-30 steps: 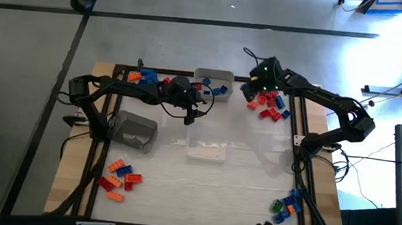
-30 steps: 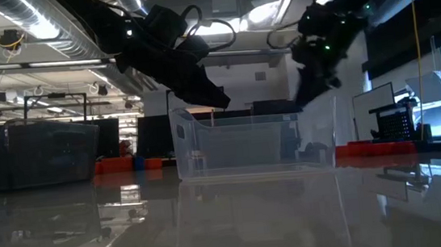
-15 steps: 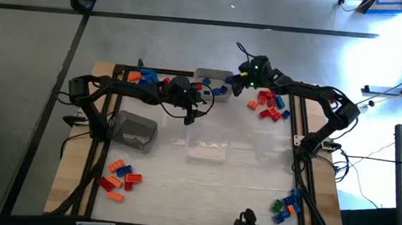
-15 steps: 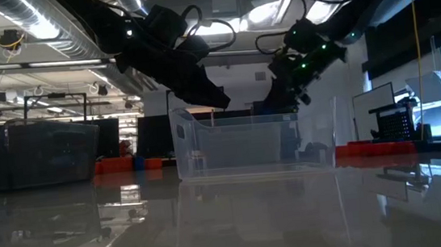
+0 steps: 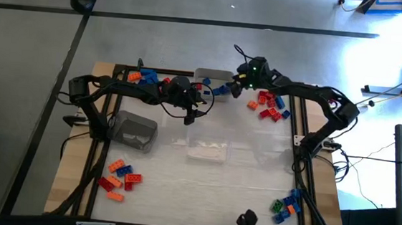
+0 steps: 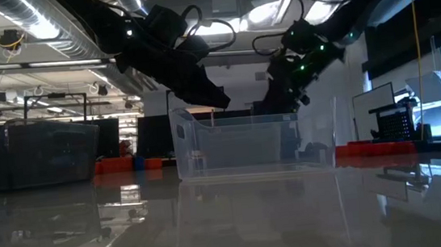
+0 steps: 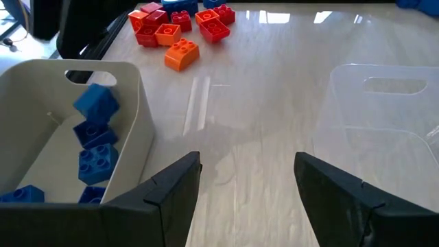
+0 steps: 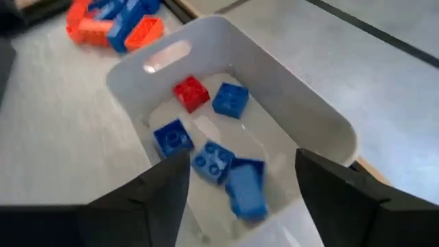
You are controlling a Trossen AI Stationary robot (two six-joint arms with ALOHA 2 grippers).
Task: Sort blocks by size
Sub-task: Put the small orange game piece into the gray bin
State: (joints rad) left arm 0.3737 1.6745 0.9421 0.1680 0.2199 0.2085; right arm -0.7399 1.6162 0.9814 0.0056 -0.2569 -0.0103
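Studded blocks lie in piles at the table's corners: red and blue at the far right (image 5: 270, 105), orange and blue at the far left (image 5: 145, 77), orange and red at the near left (image 5: 120, 176), mixed at the near right (image 5: 287, 205). My right gripper (image 8: 241, 156) hangs open over the white tray (image 8: 288, 75) at the far middle. Several blue blocks and a red one (image 8: 191, 92) lie in that tray. A blurred blue block (image 8: 245, 191) shows in the tray below the open fingers. My left gripper (image 7: 247, 161) waits open just on the near side of the tray, holding nothing.
A clear tray (image 5: 209, 145) stands at the table's middle, and a grey tray (image 5: 135, 130) to its left. In the left wrist view the white tray's wall (image 7: 130, 116) is close beside my left gripper, with bare tabletop between it and the clear tray (image 7: 384, 116).
My right gripper has gone toward the table's left edge, from above the far right pile of red and blue blocks to above the white tray. It has also sunk a little and tipped further down.
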